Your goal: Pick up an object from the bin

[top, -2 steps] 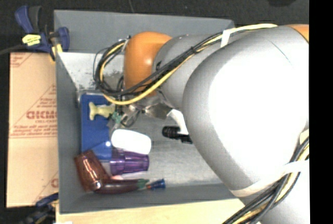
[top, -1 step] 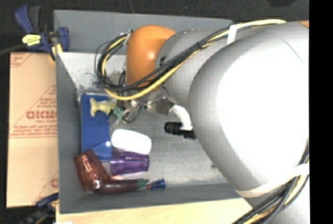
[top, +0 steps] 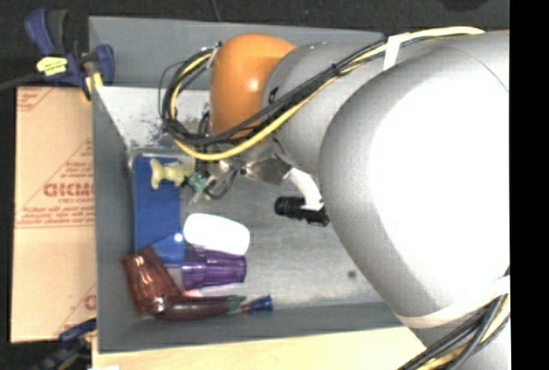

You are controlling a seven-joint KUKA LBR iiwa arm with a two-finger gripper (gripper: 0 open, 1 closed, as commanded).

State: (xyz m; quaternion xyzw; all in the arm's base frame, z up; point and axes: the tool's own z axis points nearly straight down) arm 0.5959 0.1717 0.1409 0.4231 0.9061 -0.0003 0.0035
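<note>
Several things crowd a blue block (top: 156, 209); my gripper (top: 210, 181) hangs at its upper end, beside a yellow piece (top: 165, 172). The wrist hides it, so I cannot tell whether it is open.

Bin (top: 292, 269): grey sheet metal, matt. I see its floor finely scuffed, with dark speckling towards the far left corner. Arm (top: 412, 171): smooth pale grey shell, satin. Cover (top: 244, 76): orange, smooth, glossy. Cables (top: 176, 76): yellow and black, smooth sheathing. Slab (top: 156, 209) along the bin's left wall: blue, matt, plastic by its look. Oval (top: 216, 233): white, smooth, glossy plastic. Cup (top: 213, 269): purple, translucent plastic, shiny. Tube (top: 150, 282) in the near left corner: dark red, translucent, glossy. Peg (top: 165, 172): pale yellow, dull; I cannot tell its material.
</note>
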